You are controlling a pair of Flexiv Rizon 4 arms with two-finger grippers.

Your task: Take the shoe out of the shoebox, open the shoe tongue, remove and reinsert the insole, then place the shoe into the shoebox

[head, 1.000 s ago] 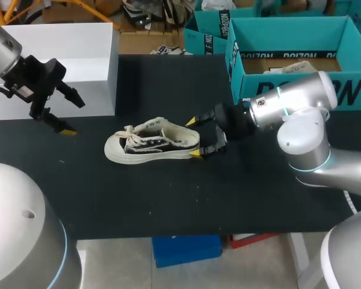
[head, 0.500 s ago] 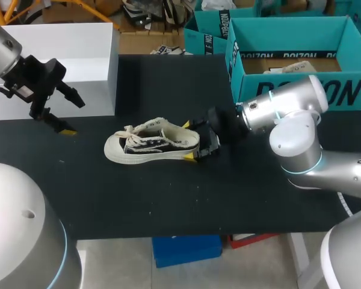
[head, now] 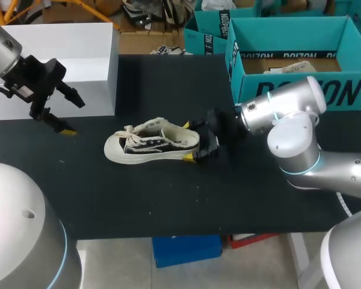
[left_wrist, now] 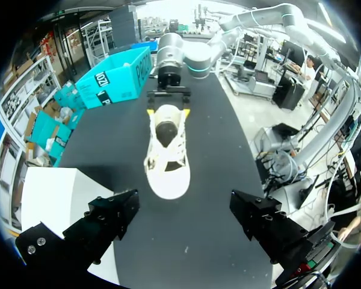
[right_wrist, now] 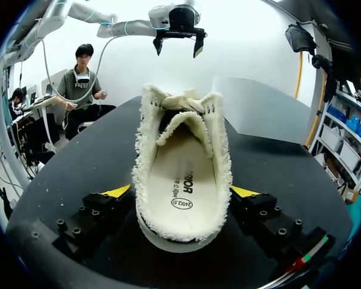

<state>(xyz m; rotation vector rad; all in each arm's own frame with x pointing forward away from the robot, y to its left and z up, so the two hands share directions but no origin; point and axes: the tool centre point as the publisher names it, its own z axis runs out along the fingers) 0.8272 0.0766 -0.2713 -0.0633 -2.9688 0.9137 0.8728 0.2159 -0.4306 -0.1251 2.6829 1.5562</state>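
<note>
The black table [head: 168, 198] carries a white box [head: 60, 54] at its far left and the open teal shoebox [head: 301, 90] at its far right (a pale thing [head: 289, 67] lies inside, too hidden to name). My right arm [head: 289, 114] crosses in front of the shoebox and covers part of its front wall. The shoe [head: 147, 143] rests on its sole between the boxes, apart from both, toe toward the white box. The right gripper [head: 188, 141] straddles its heel, a yellow tip pressed against each side. The left gripper [head: 73, 116] hangs spread wide before the white box, holding nothing. The right wrist view looks most closely into the shoe's mouth, where the tongue [right_wrist: 183, 126] arches over the printed insole [right_wrist: 182, 180]. The left wrist view shows the shoe toe-first.
</note>
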